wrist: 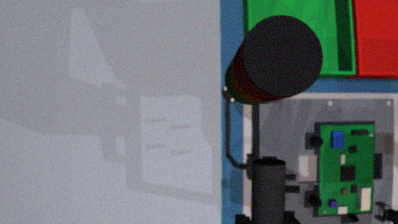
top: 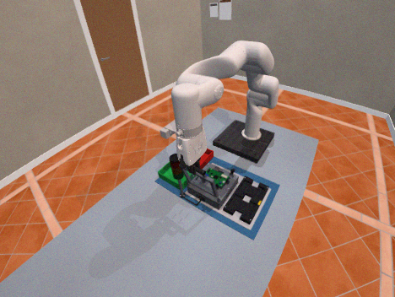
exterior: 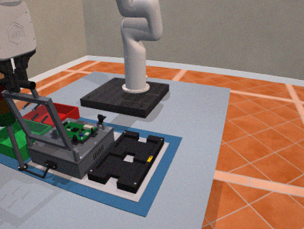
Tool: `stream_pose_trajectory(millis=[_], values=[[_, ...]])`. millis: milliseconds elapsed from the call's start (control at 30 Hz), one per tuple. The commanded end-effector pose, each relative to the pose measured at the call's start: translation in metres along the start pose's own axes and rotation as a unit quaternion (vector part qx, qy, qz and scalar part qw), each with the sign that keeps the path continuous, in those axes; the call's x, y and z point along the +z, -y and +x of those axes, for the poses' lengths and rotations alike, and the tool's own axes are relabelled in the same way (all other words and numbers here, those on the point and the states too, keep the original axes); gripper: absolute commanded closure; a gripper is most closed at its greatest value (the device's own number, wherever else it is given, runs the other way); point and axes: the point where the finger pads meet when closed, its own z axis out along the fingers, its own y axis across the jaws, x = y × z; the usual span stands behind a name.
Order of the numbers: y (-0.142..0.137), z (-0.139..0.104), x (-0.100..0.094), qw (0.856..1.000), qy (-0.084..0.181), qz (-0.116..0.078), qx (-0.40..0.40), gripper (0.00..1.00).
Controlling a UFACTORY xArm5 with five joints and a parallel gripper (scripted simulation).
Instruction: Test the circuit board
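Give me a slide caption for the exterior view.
Gripper holds the raised lid's handle above the tester, circuit board seated inside.

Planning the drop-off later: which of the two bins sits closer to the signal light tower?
The green bin. In the wrist view the signal light tower overlaps its lower edge, while the red bin lies beyond it to the right.
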Motion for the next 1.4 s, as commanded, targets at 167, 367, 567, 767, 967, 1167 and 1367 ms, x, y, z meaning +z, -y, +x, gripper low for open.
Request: stream_pose_trajectory(millis=[167, 367, 567, 767, 967, 1167, 1367], values=[[-0.004, 0.000, -0.003, 1.000, 0.000, 0.002, 0.000, 1.00], [-0.007, 0.000, -0.004, 1.000, 0.000, 0.002, 0.000, 1.00], [-0.013, 0.000, -0.005, 1.000, 0.000, 0.002, 0.000, 1.00], [-0.019, 0.000, -0.006, 1.000, 0.000, 0.002, 0.000, 1.00], [-0.027, 0.000, -0.007, 1.000, 0.000, 0.002, 0.000, 1.00], [-0.038, 0.000, -0.008, 1.000, 0.000, 0.002, 0.000, 1.00], [-0.046, 0.000, -0.008, 1.000, 0.000, 0.002, 0.000, 1.00]])
